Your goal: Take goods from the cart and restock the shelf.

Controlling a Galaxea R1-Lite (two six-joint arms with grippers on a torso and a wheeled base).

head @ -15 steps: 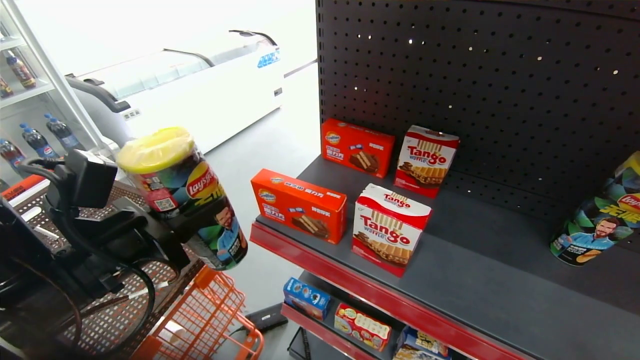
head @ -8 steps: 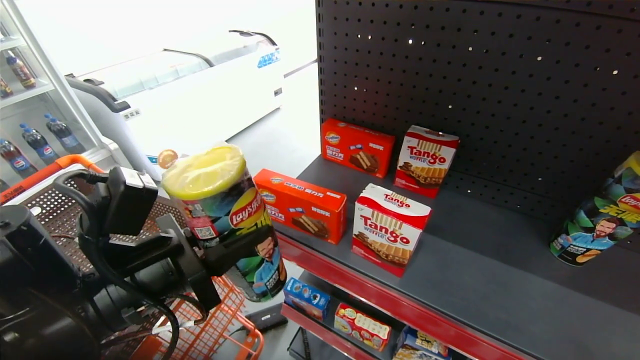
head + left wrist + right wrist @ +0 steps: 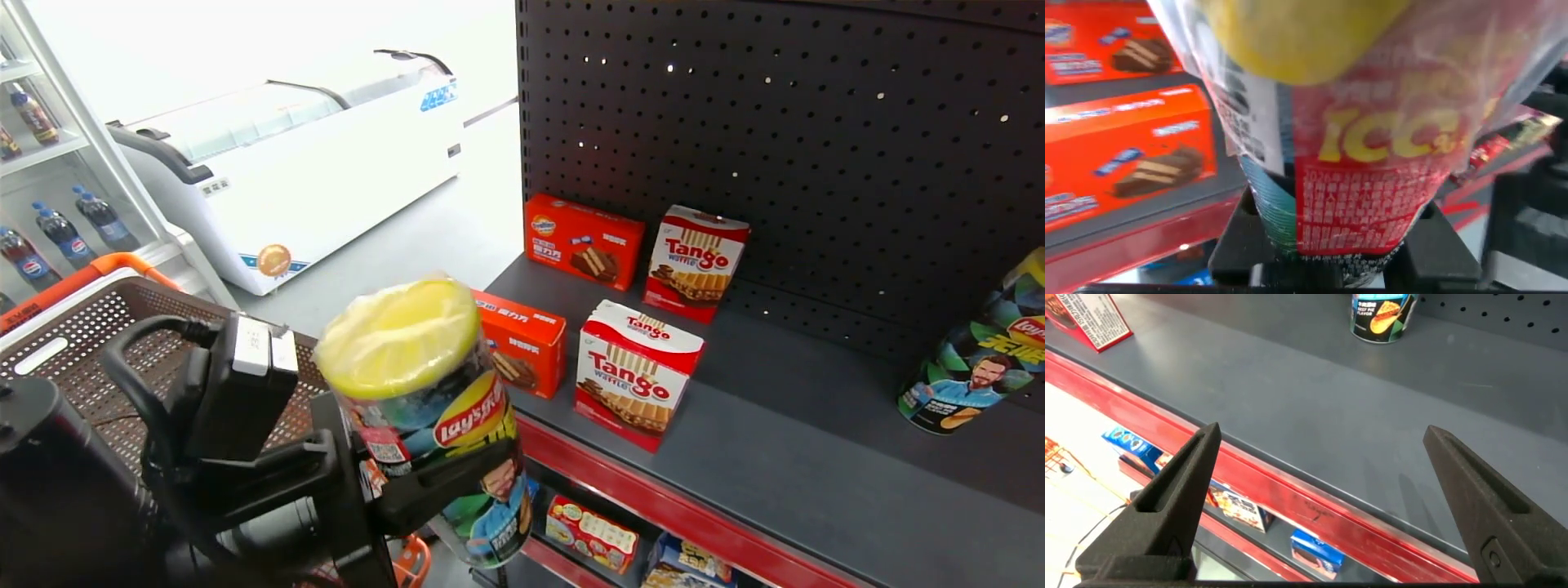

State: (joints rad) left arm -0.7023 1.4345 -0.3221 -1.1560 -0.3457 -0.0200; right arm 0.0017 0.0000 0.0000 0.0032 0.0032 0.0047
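Chips can (image 3: pixel 424 384) in left hand (image 3: pixel 400 482), partly covering orange box (image 3: pixel 524 339).

A white chest freezer (image 3: pixel 326 163) stands on the grey floor (image 3: pixel 433 237), and just beside it dark soda bottles (image 3: pixel 59 233) stand on the racks of a cooler (image 3: pixel 41 153).

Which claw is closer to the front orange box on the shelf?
Left. The left gripper, holding a chips can, is beside the orange box; the right gripper is farther along the shelf.
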